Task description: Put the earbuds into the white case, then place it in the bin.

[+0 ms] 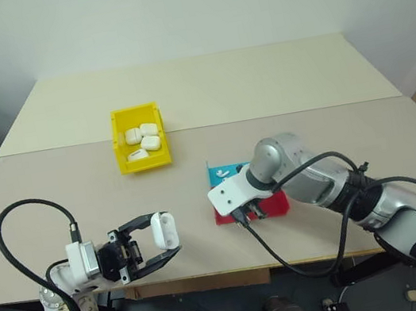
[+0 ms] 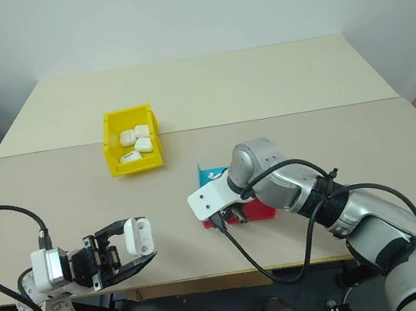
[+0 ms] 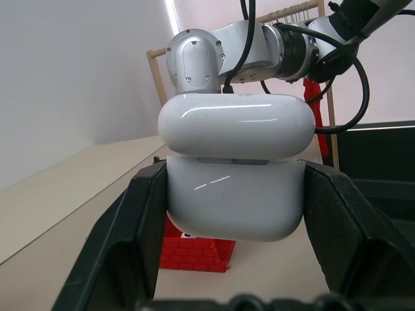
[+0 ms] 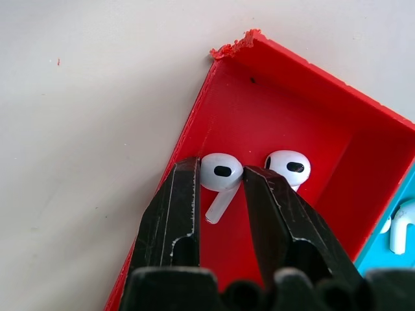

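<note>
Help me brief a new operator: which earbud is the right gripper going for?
Find the red tray at the table's near edge, beside the blue tray. Two earbuds lie in it side by side. The target earbud is the one between the right gripper's black fingertips; its neighbour lies outside them.

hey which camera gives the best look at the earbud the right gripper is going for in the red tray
The right wrist view: the earbud sits between the right gripper fingers in the red tray, a second earbud beside it. In both head views the arm hides it. The left wrist view catches just a tray corner behind the white case.
</note>
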{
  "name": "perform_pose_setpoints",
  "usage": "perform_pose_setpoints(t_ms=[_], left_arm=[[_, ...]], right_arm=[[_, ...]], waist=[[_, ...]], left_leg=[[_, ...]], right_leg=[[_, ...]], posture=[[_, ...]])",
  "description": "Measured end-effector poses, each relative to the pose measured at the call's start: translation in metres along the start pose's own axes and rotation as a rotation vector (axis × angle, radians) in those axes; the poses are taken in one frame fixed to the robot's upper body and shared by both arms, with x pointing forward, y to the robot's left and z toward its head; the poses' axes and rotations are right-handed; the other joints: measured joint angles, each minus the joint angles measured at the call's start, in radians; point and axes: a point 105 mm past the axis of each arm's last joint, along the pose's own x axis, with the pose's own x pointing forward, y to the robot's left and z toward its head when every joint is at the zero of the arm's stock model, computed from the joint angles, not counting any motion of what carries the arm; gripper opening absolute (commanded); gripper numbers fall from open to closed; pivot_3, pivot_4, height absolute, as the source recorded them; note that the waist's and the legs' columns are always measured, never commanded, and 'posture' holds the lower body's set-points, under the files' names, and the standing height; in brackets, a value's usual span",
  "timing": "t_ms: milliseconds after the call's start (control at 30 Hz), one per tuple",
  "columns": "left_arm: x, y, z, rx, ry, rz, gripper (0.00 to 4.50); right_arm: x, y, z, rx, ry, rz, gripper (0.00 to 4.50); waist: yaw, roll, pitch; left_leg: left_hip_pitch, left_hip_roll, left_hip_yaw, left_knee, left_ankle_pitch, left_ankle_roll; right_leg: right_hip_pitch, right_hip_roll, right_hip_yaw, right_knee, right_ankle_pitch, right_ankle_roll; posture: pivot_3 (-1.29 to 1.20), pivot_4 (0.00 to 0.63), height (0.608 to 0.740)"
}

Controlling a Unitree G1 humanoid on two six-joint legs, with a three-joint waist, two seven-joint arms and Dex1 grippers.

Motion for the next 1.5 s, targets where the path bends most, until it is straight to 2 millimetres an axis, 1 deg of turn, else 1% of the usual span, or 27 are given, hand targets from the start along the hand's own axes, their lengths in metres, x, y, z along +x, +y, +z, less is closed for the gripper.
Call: perform_pose_setpoints(t_ms=[300,367,433,533,600,767,833,967,1033,1133,1233,1367,1500], left_arm=[[0.0,0.001,0.0,0.001,0.001,0.006,2.78],[0.001,0.001,0.0,0.003,-0.002,0.005,2.78],[0.002,0.004,0.002,0.007,-0.009,0.008,2.78],[0.008,0.01,0.006,0.005,-0.041,0.027,2.78],[0.017,0.014,0.014,0.003,-0.1,0.039,2.78],[0.044,0.023,0.031,-0.012,-0.231,0.014,2.78],[0.058,0.025,0.035,-0.031,-0.271,-0.007,2.78],[0.076,0.025,0.038,-0.087,-0.314,-0.022,2.78],[0.084,0.025,0.039,-0.118,-0.322,-0.026,2.78],[0.097,0.03,0.042,-0.151,-0.318,-0.042,2.78],[0.108,0.035,0.046,-0.169,-0.33,-0.042,2.78],[0.121,0.038,0.051,-0.205,-0.354,-0.044,2.78],[0.125,0.037,0.055,-0.242,-0.396,-0.038,2.78]], right_arm=[[0.0,-0.001,0.0,0.001,-0.003,-0.006,1.27],[-0.003,-0.002,0.0,0.013,-0.013,-0.017,1.27],[-0.01,-0.002,0.001,0.038,-0.031,-0.044,1.27],[-0.029,-0.004,0.0,0.083,-0.081,-0.112,1.27],[-0.046,-0.005,-0.001,0.148,-0.141,-0.17,1.27],[-0.096,-0.006,-0.004,0.266,-0.331,-0.351,1.27],[-0.113,-0.001,-0.01,0.301,-0.411,-0.428,1.27],[-0.129,0.009,-0.023,0.296,-0.479,-0.538,1.27],[-0.138,0.01,-0.025,0.272,-0.514,-0.587,1.27],[-0.157,0.008,-0.02,0.243,-0.626,-0.678,1.27],[-0.171,0.005,-0.018,0.241,-0.756,-0.745,1.27],[-0.185,0.001,-0.009,0.218,-0.936,-0.781,1.27],[-0.199,0.001,0.004,0.156,-1.084,-0.804,1.27]], waist=[[0.0,0.0,0.0],[0.001,0.0,0.0],[0.002,0.0,0.0],[0.005,0.0,0.0],[0.008,0.0,0.0],[0.014,0.0,0.0],[0.019,-0.001,0.0],[0.021,-0.001,0.0],[0.018,-0.001,0.0],[0.018,-0.001,0.0],[0.019,-0.001,0.0],[0.018,-0.001,0.0],[0.02,-0.001,0.0]], left_leg=[[0.0,0.0,0.0,0.0,0.0,0.0],[0.0,0.0,0.0,0.0,0.0,0.0],[-0.001,0.0,0.0,0.0,0.0,0.0],[-0.001,0.0,0.0,0.0,0.0,0.0],[-0.002,0.0,-0.001,0.0,0.0,0.0],[-0.002,-0.001,-0.001,0.0,0.0,0.0],[-0.002,-0.001,-0.001,0.0,0.0,0.0],[-0.002,-0.001,-0.001,0.0,0.0,0.0],[-0.001,-0.001,0.0,0.0,0.0,0.0],[0.0,-0.001,-0.001,0.0,0.0,0.0],[0.0,-0.001,-0.001,0.0,0.0,0.0],[-0.001,-0.001,-0.001,0.0,0.0,0.0],[-0.001,-0.001,-0.001,0.0,0.0,0.0]], right_leg=[[0.0,0.0,0.0,0.0,0.0,0.0],[0.0,0.0,0.0,0.0,0.0,0.0],[0.0,0.0,0.0,0.0,0.0,0.0],[0.0,0.0,-0.001,-0.001,0.0,0.0],[0.0,0.0,-0.001,-0.001,0.0,0.0],[0.001,0.0,-0.001,-0.001,0.0,0.0],[0.001,-0.001,-0.001,-0.002,0.0,0.0],[0.001,0.0,-0.001,-0.002,0.0,0.0],[0.001,0.0,0.0,-0.001,0.0,0.0],[0.002,0.0,0.0,-0.001,0.0,0.0],[0.003,0.0,0.0,-0.001,0.0,0.0],[0.002,0.0,0.0,-0.002,0.0,0.0],[0.002,0.0,0.0,-0.002,0.0,0.0]], posture=[[0.0,0.15,0.74],[0.0,0.15,0.74],[0.0,0.15,0.74],[0.0,0.15,0.74],[0.0,0.15,0.74],[0.0,0.15,0.74],[0.0,0.15,0.74],[0.0,0.15,0.74],[0.0,0.15,0.74],[0.0,0.15,0.74],[0.0,0.15,0.74],[0.0,0.15,0.74],[0.0,0.15,0.74]])
